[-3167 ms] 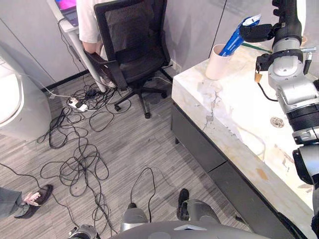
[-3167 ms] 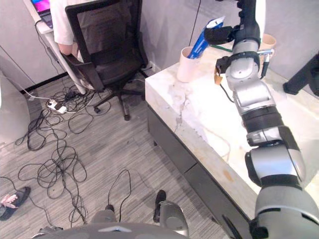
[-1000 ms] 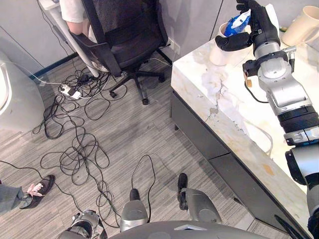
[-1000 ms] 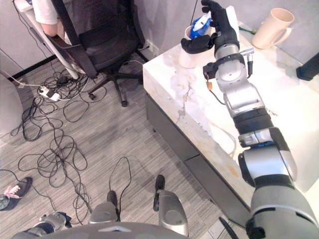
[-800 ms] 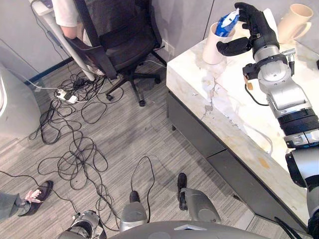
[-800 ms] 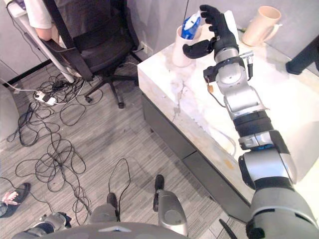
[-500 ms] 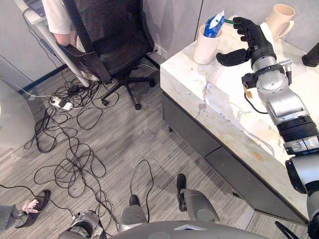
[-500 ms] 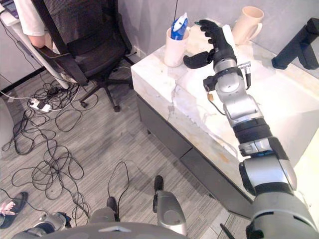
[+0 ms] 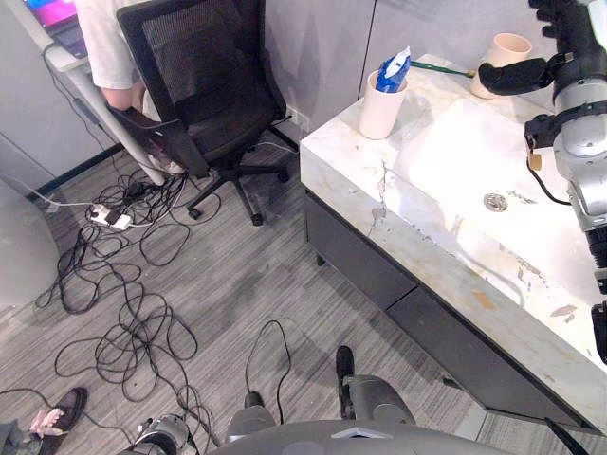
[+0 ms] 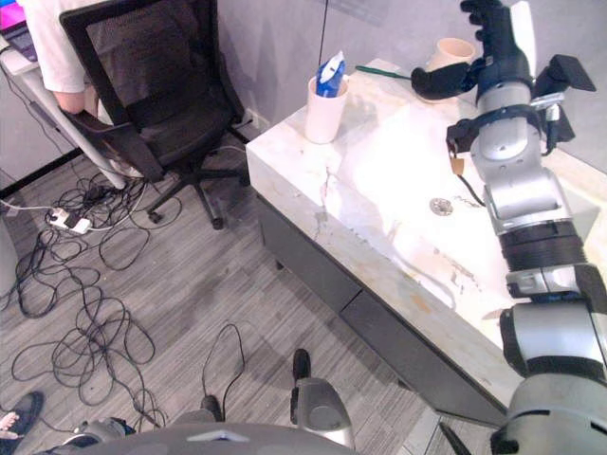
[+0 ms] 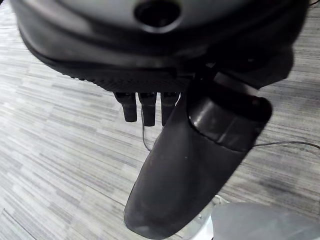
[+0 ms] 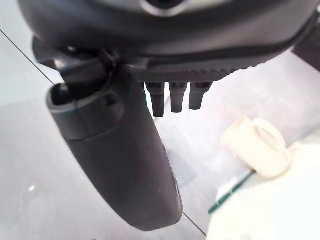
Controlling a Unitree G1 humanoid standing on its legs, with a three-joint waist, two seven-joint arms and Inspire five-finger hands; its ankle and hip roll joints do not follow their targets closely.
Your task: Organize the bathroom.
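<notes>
A: Left eye view. White cup [image 9: 381, 106] sits in the upper middle of the frame at the far corner of the counter [image 9: 455, 256], blue toothpaste tube [image 9: 392, 69] standing in it. Looks parked there as the holder, out of the basin.
B: Toothbrush?
A: Green toothbrush [image 9: 441, 68] lies flat on the counter between the cup and the beige mug [image 9: 496, 64], upper right. Not in the cup, so I'd judge that's still to do.
B: Right robot hand?
A: Right robot hand [image 9: 555, 38] is at the upper right edge, raised, thumb sticking out toward the mug.
A: Right eye view. Same layout; hand [image 10: 493, 43] is above the mug [image 10: 450, 55], fingers extended, nothing in it.
B: Left wrist view?
A: Left robot hand [image 11: 165, 107] hangs over grey floor, fingers straight, empty. Idle.
B: Right wrist view?
A: Fingers [image 12: 172, 95] straight, thumb spread, released. Mug [image 12: 256, 146] and toothbrush [image 12: 235, 192] lie beyond them, well apart from the hand.
</notes>
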